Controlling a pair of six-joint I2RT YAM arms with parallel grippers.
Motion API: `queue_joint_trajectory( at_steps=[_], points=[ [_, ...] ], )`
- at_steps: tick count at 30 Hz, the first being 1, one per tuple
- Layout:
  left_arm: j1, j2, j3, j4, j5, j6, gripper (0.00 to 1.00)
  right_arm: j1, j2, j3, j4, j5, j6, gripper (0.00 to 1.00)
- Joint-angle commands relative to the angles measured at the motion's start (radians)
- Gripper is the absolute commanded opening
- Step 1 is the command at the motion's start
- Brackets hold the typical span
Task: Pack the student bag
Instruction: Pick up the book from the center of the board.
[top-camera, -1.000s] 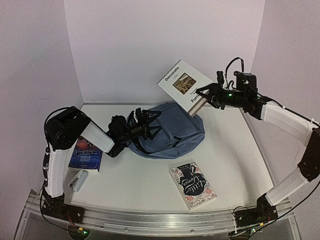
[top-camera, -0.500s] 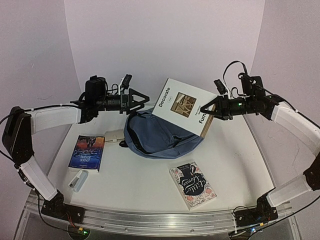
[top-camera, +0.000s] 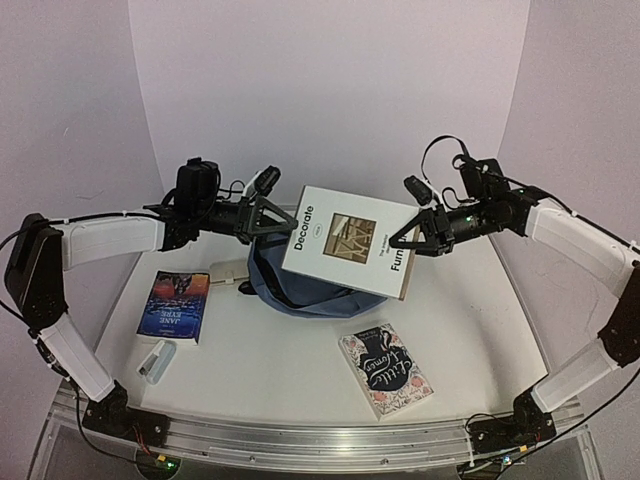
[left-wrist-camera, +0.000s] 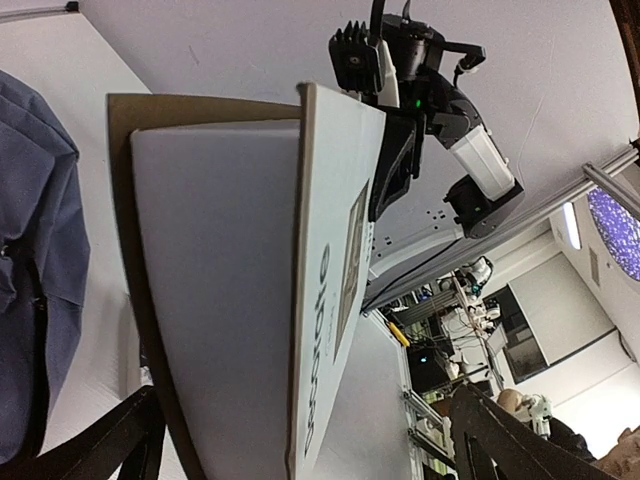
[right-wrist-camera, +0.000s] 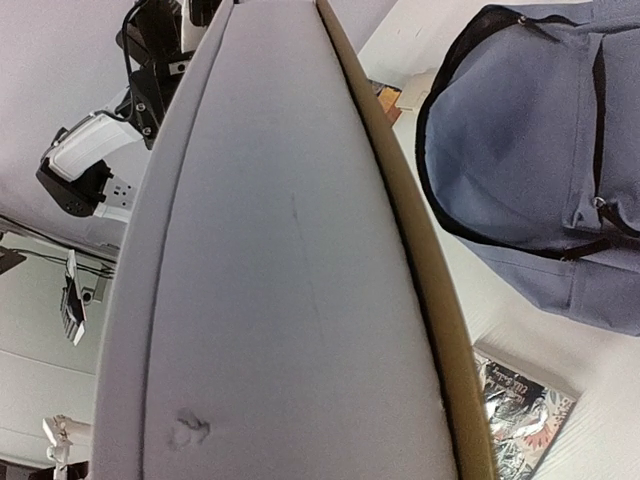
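I've swung the book (top-camera: 345, 240), clamped in the right gripper (top-camera: 402, 240), over the bag (top-camera: 290, 296) (left gripper (top-camera: 280, 217) jaws apart), so packing looks near.

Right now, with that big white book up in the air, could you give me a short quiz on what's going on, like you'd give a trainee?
1. True or false: the left gripper is clamped on the white book.
2. In the overhead view, what does the raised book partly hide? A) the blue backpack B) a laptop C) a lunchbox
3. How many books lie flat on the table?

Key
1. False: its jaws stand wide open at the book's left edge; the right gripper holds the book.
2. A.
3. Two: the Jane Eyre book and the floral-covered book.
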Motion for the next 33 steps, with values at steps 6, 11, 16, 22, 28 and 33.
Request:
queue_joint_trajectory(
  at_steps=[6,11,16,22,28,33],
  points=[
    [-0.034,-0.010,0.001,0.092,0.055,-0.067,0.92,0.051,0.033,0.095,-0.018,-0.079,-0.081,0.28],
    [-0.056,-0.020,-0.013,0.121,0.063,-0.065,0.70,0.052,0.055,0.122,-0.021,-0.077,-0.082,0.28],
    [-0.058,-0.040,-0.050,0.189,0.065,-0.098,0.47,0.053,0.085,0.142,-0.029,-0.077,-0.089,0.29],
    [-0.053,-0.065,-0.086,0.242,0.030,-0.132,0.27,0.049,0.127,0.200,-0.050,-0.028,-0.094,0.52],
    [0.020,-0.096,-0.162,0.321,-0.101,-0.249,0.15,-0.028,0.203,0.315,-0.053,0.148,-0.075,0.88],
    [0.066,-0.125,-0.218,0.355,-0.241,-0.323,0.13,-0.057,0.317,0.460,-0.051,0.439,-0.103,0.89]
  ],
)
